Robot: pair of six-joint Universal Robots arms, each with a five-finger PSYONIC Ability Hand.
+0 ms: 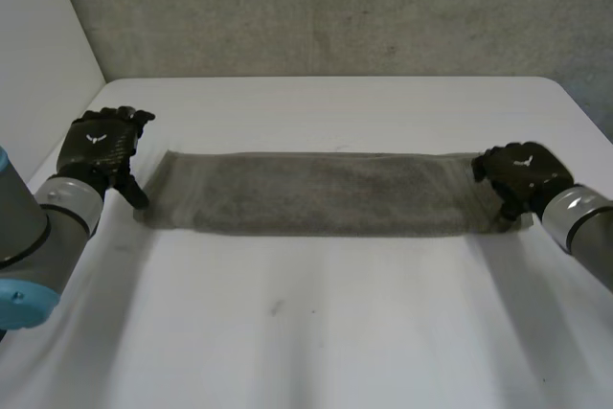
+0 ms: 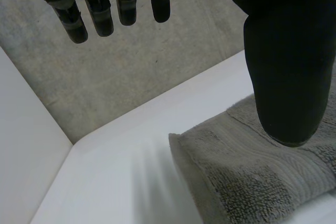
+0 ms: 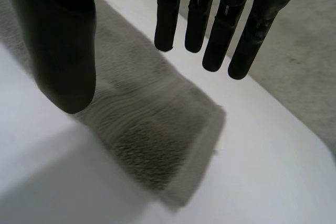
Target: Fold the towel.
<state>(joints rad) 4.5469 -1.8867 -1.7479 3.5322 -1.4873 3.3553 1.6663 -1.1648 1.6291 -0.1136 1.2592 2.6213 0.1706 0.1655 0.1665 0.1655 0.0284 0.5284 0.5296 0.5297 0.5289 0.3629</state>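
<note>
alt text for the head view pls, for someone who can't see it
A grey towel lies flat as a long narrow strip across a white table. The left robot hand is at one short end and the right robot hand at the other.

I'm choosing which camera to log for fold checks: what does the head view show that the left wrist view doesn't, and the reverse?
Head view: the whole towel lying as a long strip across the white table, with the left hand at one short end and the right hand at the other. Left wrist view: that end of the towel up close, its corner and woven band, with the left hand's straight fingers clear of the cloth and its thumb over the end. Both: the towel, the table, the left hand and the grey wall.
</note>
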